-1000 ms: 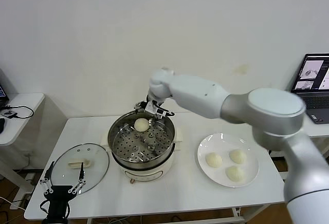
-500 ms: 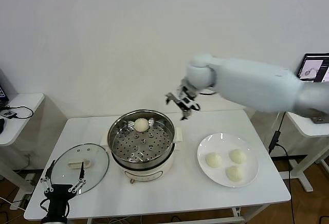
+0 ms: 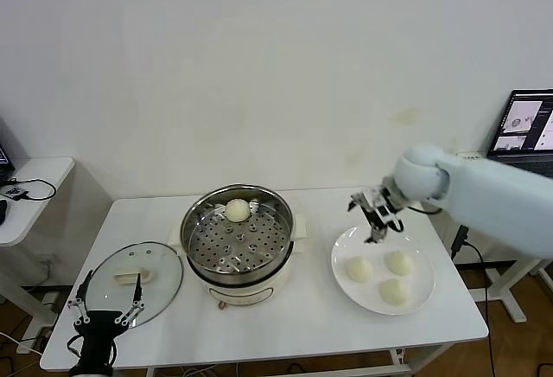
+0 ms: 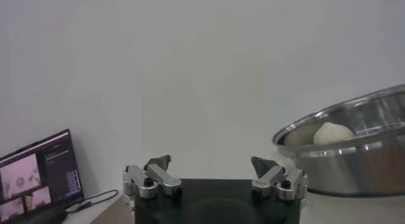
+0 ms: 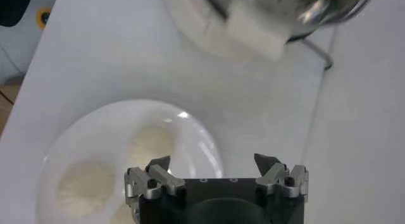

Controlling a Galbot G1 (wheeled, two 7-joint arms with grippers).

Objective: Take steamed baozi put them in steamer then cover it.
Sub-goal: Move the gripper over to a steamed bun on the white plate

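**Visitor:** So where did things stand at that instant?

**Onlooker:** One small round cream-white steamed bun (image 3: 238,210) already lay on the perforated tray, against the far wall of the round shiny stainless-steel steamer pot (image 3: 238,240) on its cream-white base. Three more cream-white buns (image 3: 386,276) sat on the flat white plate (image 3: 346,246), well to the pot's right. The right gripper (image 3: 375,214) hung over the plate's far edge, jaws spread wide and holding nothing.

**Visitor:** And the left one?

**Onlooker:** The left gripper (image 3: 105,305) waited high over the table's near left corner, fingers apart and empty, just in front of the round clear glass lid (image 3: 134,276) with its metal rim and cream rectangular handle, which lay flat on the white table (image 3: 302,321).

**Visitor:** What would the pick have needed?

**Onlooker:** In my judgement, the step in hand was fetching the second bun. The bun (image 3: 359,268) on the side towards the pot looked the easiest to reach. The jaws should have come straight down astride it, clear of its neighbours, and closed gently, since soft dough would likely dent or slip. Setting it on a bare part of the tray, apart from the first, would have left room for the rest.
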